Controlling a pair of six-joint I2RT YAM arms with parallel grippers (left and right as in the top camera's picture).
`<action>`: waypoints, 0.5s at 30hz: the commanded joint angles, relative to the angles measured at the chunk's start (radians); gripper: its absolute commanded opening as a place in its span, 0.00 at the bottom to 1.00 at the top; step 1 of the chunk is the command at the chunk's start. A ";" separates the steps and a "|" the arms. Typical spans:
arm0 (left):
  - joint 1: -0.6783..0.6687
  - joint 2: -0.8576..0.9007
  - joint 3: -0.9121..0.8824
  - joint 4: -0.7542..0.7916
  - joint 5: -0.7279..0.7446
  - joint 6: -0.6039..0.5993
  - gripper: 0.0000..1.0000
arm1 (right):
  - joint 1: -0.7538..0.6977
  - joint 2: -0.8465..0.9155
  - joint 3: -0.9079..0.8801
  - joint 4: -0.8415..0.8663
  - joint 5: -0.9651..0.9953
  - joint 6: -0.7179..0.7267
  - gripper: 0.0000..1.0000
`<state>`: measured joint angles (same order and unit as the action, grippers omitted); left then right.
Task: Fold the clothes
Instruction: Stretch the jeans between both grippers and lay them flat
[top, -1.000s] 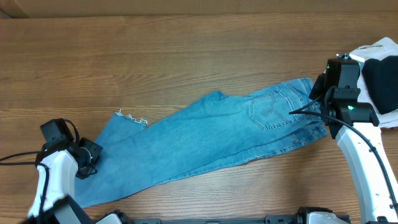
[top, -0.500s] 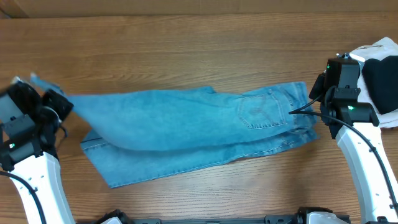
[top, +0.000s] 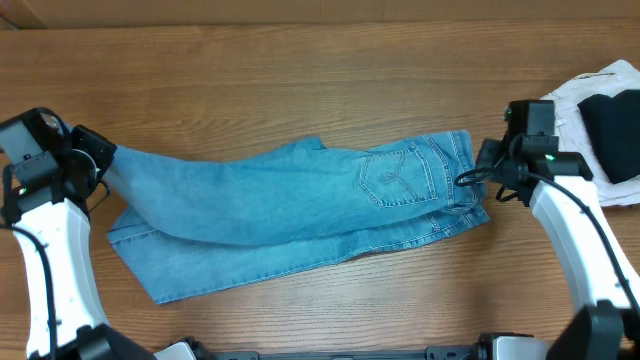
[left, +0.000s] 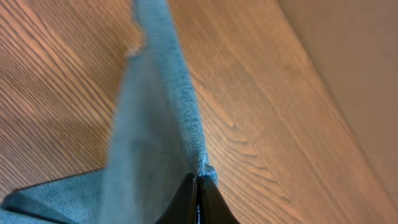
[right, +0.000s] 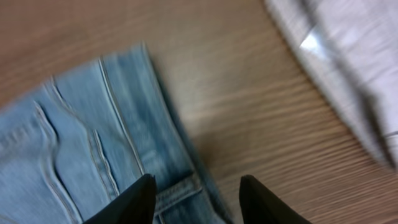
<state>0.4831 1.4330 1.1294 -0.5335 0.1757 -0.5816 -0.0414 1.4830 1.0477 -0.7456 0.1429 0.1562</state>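
Note:
The light-blue jeans (top: 290, 215) lie stretched across the table, waistband and stitched back pocket (top: 395, 178) to the right, legs to the left. My left gripper (top: 100, 160) is shut on the edge of one jeans leg (left: 180, 118) at the far left and holds it raised off the table. My right gripper (top: 480, 180) is open and hovers over the waistband end (right: 124, 155), its fingers spread either side of a belt loop (right: 180, 190).
An off-white garment (top: 575, 85) with a black garment (top: 615, 130) on it lies at the right edge of the table; the off-white one also shows in the right wrist view (right: 348, 62). Bare wood surrounds the jeans.
The left gripper took hold of a leg end and pulled it up and to the far left. The whole jeans slid leftward. The right gripper followed the waistband to the left.

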 joint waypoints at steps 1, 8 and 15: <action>-0.013 0.006 0.014 0.009 -0.023 0.010 0.04 | -0.001 0.055 0.019 -0.034 -0.059 -0.003 0.50; -0.013 0.006 0.014 0.014 -0.027 0.029 0.04 | -0.001 0.108 0.017 -0.084 -0.132 -0.002 0.51; -0.013 0.006 0.014 0.013 -0.026 0.035 0.04 | -0.001 0.114 -0.001 -0.098 -0.145 0.001 0.55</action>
<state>0.4770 1.4471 1.1294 -0.5266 0.1669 -0.5728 -0.0414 1.5890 1.0477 -0.8356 0.0185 0.1570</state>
